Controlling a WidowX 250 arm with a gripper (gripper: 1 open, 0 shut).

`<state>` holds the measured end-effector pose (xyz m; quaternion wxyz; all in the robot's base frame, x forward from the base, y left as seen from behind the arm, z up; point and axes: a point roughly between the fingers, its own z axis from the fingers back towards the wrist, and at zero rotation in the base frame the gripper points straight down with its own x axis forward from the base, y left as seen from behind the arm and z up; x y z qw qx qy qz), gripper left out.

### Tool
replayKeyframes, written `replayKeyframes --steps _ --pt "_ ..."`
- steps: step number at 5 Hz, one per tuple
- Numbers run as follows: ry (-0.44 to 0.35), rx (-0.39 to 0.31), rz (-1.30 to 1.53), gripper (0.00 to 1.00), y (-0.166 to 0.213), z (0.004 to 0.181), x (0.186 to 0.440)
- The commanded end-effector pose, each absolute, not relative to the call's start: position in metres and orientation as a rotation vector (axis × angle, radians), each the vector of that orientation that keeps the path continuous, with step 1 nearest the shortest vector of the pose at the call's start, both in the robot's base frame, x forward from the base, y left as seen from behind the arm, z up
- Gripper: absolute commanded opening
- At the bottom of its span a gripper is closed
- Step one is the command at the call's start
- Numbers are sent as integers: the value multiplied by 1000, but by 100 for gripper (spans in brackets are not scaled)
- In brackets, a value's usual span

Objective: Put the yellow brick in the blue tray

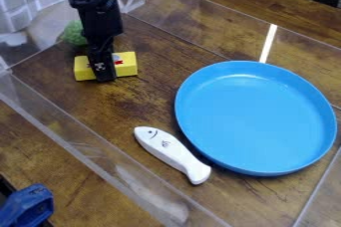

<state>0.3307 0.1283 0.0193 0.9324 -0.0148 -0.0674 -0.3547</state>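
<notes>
The yellow brick (87,69) lies on the wooden table at the upper left, its red-bordered label partly showing to the right of the fingers. My black gripper (103,67) points straight down onto it, with the fingers closed against the brick's sides at table height. The middle of the brick is hidden behind the fingers. The blue tray (256,117), round and shallow, sits to the right with nothing in it, well apart from the brick.
A green bumpy object (74,34) lies just behind the arm. A white fish-shaped toy (170,153) rests in front of the tray's left rim. Clear acrylic walls (80,136) fence the table. A blue item (24,209) sits outside at bottom left.
</notes>
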Motion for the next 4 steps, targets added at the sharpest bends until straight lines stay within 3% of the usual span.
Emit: replayKeyframes --steps 1,4 --pt "-113 -47 -699 0 132 16 323" --pt "-112 -33 -679 0 129 23 329"
